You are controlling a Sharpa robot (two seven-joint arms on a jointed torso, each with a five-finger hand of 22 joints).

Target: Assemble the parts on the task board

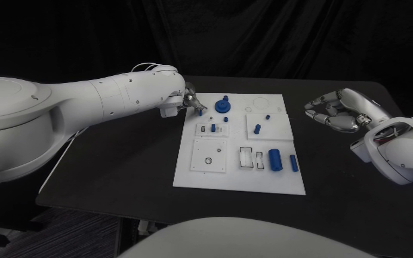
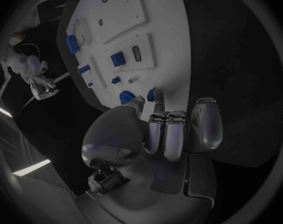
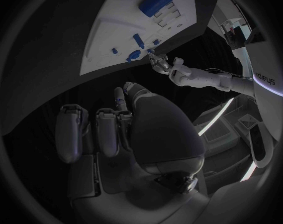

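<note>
The task board (image 1: pixel 200 173), a flat white rectangular plate with a matte face, lies in the middle of the black table (image 1: pixel 112 168), its long side running from near to far. Raised square panels and shallow cut-outs break up its surface.

The left hand (image 1: pixel 182 104), silver and smooth, sits at the board's far left corner. It holds thumb and fingertip above a small blue peg (image 2: pixel 155 94), right at the board's edge; in the left wrist view the other fingers (image 2: pixel 205 122) lie side by side, pointing toward the board.

Just right of that hand a round blue knob (image 1: pixel 223 104) with a short stem stands on the board. Further parts rest nearby: a small blue pin (image 1: pixel 257 129) on the square panel to the right, a fat glossy blue cylinder (image 1: pixel 274 159) near the right edge, and a slimmer blue rod (image 1: pixel 293 163) just beside it.

The right hand (image 1: pixel 334 110) hangs over bare table to the right of the board, well apart from it. Its metallic fingers curl inward around nothing.
</note>
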